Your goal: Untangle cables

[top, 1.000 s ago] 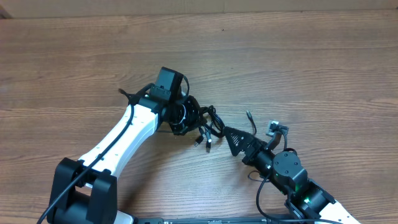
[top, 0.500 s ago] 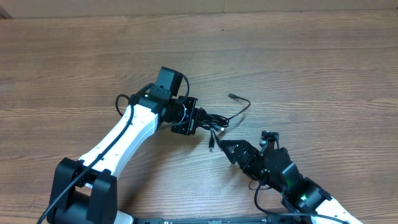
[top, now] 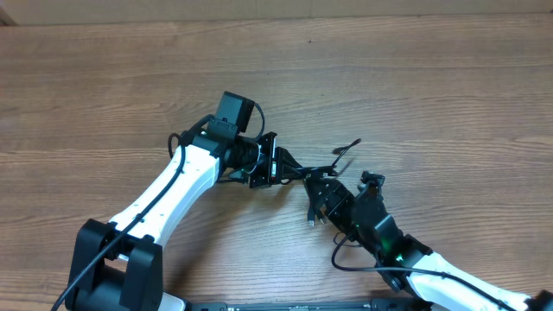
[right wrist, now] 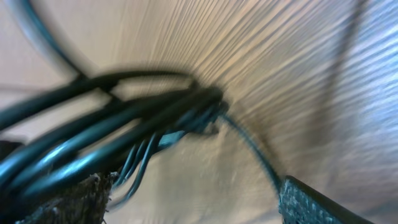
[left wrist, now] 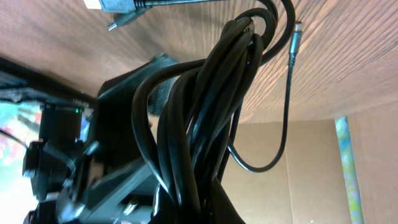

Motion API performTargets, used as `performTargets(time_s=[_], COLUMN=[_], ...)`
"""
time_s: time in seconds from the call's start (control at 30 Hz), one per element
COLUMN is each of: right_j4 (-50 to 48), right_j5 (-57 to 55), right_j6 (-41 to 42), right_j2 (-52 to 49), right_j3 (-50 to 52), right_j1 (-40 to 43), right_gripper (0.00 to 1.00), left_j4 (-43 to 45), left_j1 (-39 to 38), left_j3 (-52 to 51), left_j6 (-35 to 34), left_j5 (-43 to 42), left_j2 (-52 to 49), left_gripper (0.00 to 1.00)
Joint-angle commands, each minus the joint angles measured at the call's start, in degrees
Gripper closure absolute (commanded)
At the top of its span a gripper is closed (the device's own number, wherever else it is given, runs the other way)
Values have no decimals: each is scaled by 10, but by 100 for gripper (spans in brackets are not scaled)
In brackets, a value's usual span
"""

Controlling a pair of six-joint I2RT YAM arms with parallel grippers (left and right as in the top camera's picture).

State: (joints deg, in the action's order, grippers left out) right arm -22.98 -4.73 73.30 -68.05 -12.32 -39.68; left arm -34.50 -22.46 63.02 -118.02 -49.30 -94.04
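The cables are a bundle of thin black cords stretched between the two grippers at the middle of the wooden table. My left gripper is shut on one end of the bundle. In the left wrist view the cords run out of the left gripper. One loose lead curls up to the right, and a small plug hangs toward the front. My right gripper sits over the bundle's other end. In the right wrist view the right gripper stands open, with the cords lying across its left finger.
The wooden table runs out on all sides. A cardboard wall lines the far edge. The left arm's white link and black base fill the front left; the right arm comes in from the front right.
My right gripper has moved down onto the bundle and narrowed slightly. The loose lead has swung to the right. The left gripper has kept its hold and turned a lot.
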Motion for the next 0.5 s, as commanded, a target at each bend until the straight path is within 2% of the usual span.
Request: performTargets(time_s=[0.0,0.3,0.37,0.47], right_j4=[-12,-14,-15,-24], right_j5=[-94,-158,-158,-154], right_j6=[0,2,2,2], right_j2=[-12,-12,-12,-12], right_j3=[-2,-2,-2,-2], right_j1=[3,3,3,3], right_gripper=[18,43,46,44], left_j4=[-4,-16,-17,-16], left_j1=[0,-1,-1,-1], left_j3=[1,1,1,1], left_j6=[-14,-14,-13,-14], left_j5=[-43,-43,-44,-48], left_j2=[7,7,7,7], left_gripper=[95,95,96,95])
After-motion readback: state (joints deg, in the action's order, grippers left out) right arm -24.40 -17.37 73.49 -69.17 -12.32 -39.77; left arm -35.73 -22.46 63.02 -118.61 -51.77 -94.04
